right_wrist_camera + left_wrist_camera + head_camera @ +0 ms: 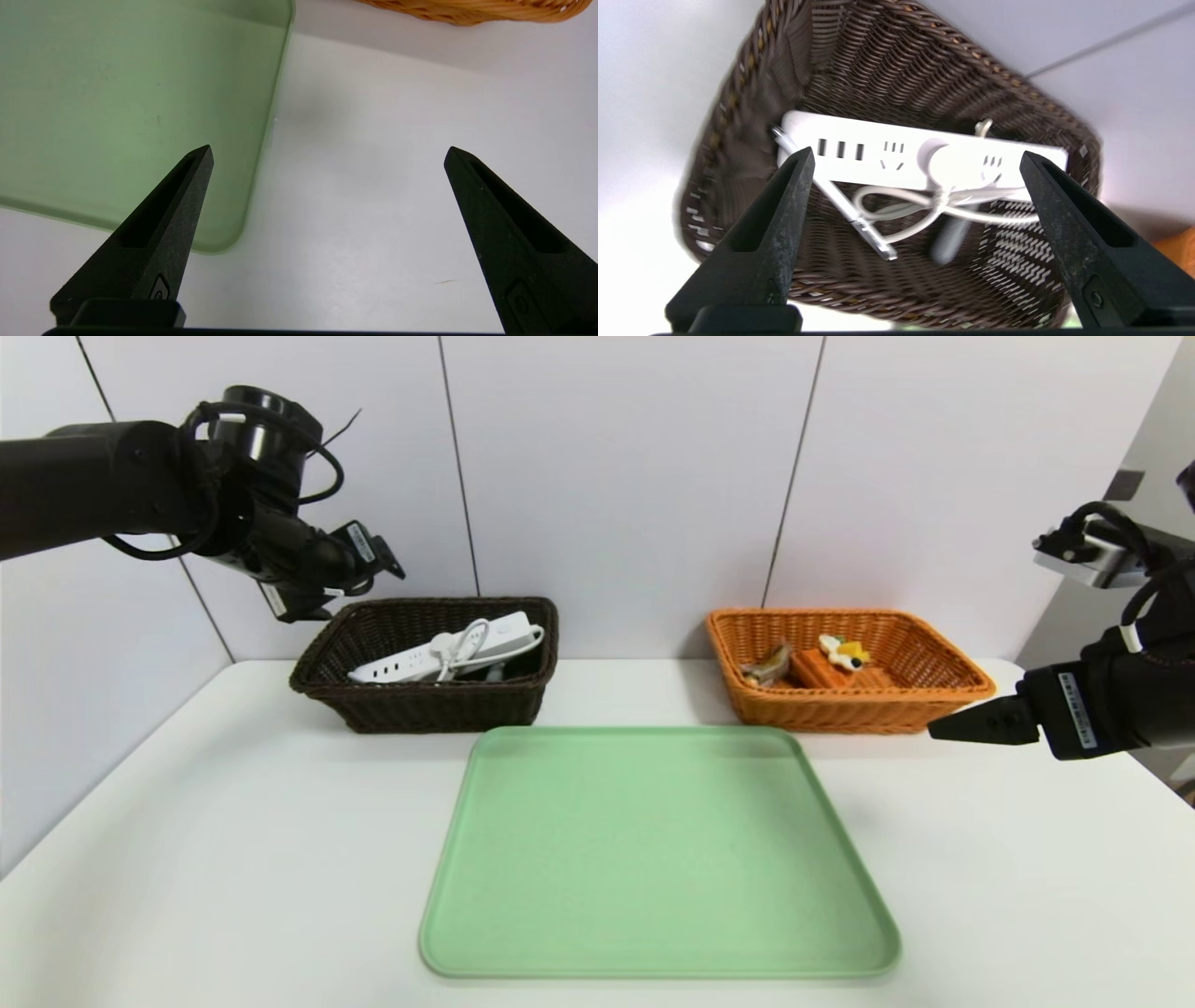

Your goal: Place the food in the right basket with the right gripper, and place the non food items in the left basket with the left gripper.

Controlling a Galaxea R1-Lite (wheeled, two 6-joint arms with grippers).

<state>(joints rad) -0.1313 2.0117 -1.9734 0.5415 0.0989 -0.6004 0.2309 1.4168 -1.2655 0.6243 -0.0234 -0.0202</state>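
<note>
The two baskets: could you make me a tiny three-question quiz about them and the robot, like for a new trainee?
1. True or false: the power strip lies in the dark brown basket.
2. Which is over the dark brown basket: (a) the left gripper, (b) the right gripper, (c) both?
3. Fill in the blank: the tray in front of the baskets is ____ in colour.

Key: 1 true; 2 a; 3 green.
</note>
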